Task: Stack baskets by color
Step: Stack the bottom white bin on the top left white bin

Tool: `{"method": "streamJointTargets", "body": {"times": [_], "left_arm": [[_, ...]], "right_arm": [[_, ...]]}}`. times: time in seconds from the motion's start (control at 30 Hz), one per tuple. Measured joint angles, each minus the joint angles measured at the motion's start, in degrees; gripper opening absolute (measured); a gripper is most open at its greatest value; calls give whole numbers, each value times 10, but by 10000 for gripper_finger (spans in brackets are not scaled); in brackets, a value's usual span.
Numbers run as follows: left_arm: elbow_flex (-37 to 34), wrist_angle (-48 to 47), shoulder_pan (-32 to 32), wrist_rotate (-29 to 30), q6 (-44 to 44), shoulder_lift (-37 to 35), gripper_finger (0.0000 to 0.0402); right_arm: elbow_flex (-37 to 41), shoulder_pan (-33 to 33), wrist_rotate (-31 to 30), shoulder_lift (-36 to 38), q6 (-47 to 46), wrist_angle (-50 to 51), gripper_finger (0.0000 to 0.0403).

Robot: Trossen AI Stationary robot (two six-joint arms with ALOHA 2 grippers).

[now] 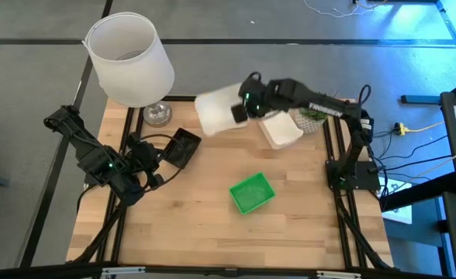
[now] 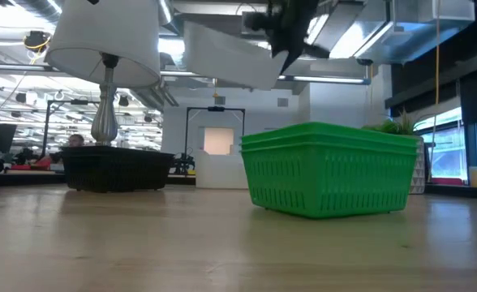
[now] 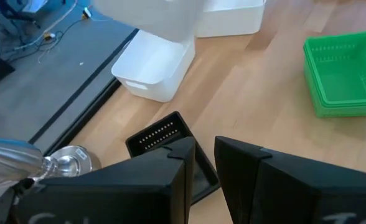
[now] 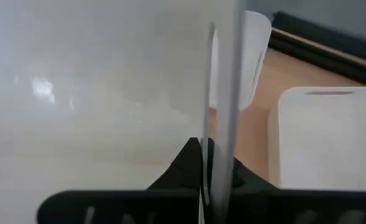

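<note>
The right gripper (image 1: 242, 108), fingers pinched on one wall, holds a white shallow rectangular plastic basket (image 1: 216, 110) tilted in the air above the table's far edge. Just beside it, a second white plastic basket (image 1: 281, 129) sits on the wooden table (image 1: 197, 232). The white stack looks to be the step in hand; the next move likely calls for levelling the lifted basket squarely over its match. The left gripper (image 1: 152, 164), fingers slightly apart and empty, waits by the black mesh basket (image 1: 182, 146); the bright green plastic baskets (image 1: 252, 193) already sit nested.
</note>
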State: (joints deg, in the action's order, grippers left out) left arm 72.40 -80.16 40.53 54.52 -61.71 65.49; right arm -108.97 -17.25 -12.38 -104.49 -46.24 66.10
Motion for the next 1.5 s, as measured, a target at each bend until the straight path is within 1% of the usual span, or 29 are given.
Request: {"method": "streamJointTargets", "body": {"times": [0.1,0.17,0.23,0.33,0.53,0.73,1.0,1.17,1.37,1.5], "left_arm": [[0,-2,0,9,9,0,54],[0,-4,0,29,10,0,54],[0,-4,-2,56,10,0,54],[0,-4,-16,90,10,0,54],[0,-4,-53,92,10,0,54],[0,-2,-86,89,23,0,54],[0,-2,-115,89,25,0,54],[0,-2,-125,87,37,0,54],[0,-2,-137,58,44,0,54],[0,-2,-141,49,44,0,54]], "right_arm": [[29,-47,36,0,-3,-38,0],[56,-70,61,0,-3,-92,0],[85,-88,89,0,2,-126,0],[132,-111,111,-1,8,-177,0],[212,-144,109,-1,48,-259,0],[268,-163,111,-1,63,-345,0],[296,-171,112,-25,93,-355,0],[296,-171,151,-35,96,-349,0],[296,-158,155,-36,92,-315,0],[292,-150,155,-36,97,-306,0]]}}
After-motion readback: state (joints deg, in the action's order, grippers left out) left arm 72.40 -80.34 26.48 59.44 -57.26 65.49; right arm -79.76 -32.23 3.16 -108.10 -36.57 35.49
